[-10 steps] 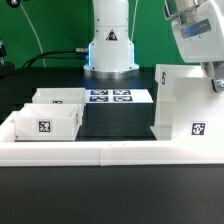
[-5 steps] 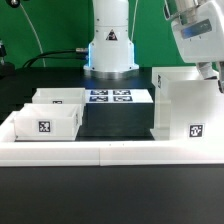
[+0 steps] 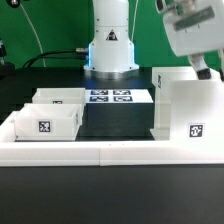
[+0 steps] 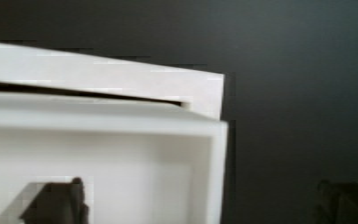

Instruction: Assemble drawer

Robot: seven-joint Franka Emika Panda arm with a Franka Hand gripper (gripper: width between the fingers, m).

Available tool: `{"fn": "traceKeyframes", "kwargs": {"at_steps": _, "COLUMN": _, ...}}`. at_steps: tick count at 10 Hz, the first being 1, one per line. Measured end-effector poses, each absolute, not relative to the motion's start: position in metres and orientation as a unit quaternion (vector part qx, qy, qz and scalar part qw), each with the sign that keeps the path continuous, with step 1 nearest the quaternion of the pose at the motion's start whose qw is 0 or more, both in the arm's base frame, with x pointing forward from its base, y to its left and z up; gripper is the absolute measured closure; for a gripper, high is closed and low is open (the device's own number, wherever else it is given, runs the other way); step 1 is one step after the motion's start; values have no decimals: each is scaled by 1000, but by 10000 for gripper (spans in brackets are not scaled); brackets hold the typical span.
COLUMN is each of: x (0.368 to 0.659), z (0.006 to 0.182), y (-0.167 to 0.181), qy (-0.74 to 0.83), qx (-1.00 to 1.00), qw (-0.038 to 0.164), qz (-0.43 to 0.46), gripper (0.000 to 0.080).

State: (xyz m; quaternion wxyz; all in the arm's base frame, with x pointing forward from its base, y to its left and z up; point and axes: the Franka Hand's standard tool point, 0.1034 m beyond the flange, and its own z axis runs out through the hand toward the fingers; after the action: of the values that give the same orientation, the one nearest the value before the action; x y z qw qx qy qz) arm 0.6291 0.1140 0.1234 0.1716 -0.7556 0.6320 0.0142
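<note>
The drawer's tall white casing (image 3: 185,112) stands at the exterior view's right, a tag on its front. It fills much of the wrist view (image 4: 105,130) with one wall edge showing. Two small open-top trays (image 3: 46,121) (image 3: 60,97) sit at the exterior view's left, the nearer one with a tag on its front. My gripper (image 3: 205,68) hangs just above the casing's far right top edge. In the wrist view my gripper (image 4: 202,205) is open, with dark fingertips (image 4: 55,200) far apart on either side of the casing's wall edge. It holds nothing.
The marker board (image 3: 110,97) lies flat in front of the robot base (image 3: 110,50). A long low white border wall (image 3: 100,152) runs along the front and up the left side. Black table (image 3: 115,120) lies between trays and casing.
My gripper has risen a little off the casing's top edge. The casing's left edge shifted slightly left early on. The trays have not moved.
</note>
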Motion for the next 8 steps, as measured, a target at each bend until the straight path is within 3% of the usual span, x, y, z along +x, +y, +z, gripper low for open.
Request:
{"fn": "traceKeyframes", "kwargs": {"at_steps": 3, "x": 613, "z": 155, "y": 101, "qy": 596, "qx": -783, "qw": 182, "qz": 2, "gripper": 150}}
{"fn": "traceKeyframes", "kwargs": {"at_steps": 7, "x": 613, "z": 157, "y": 99, "qy": 536, "qx": -824, "qw": 183, "qz": -13, "gripper": 150}}
{"fn": "traceKeyframes", "kwargs": {"at_steps": 8, "x": 610, "z": 154, "y": 99, "qy": 472, "qx": -865, "qw": 170, "qz": -8, "gripper": 150}}
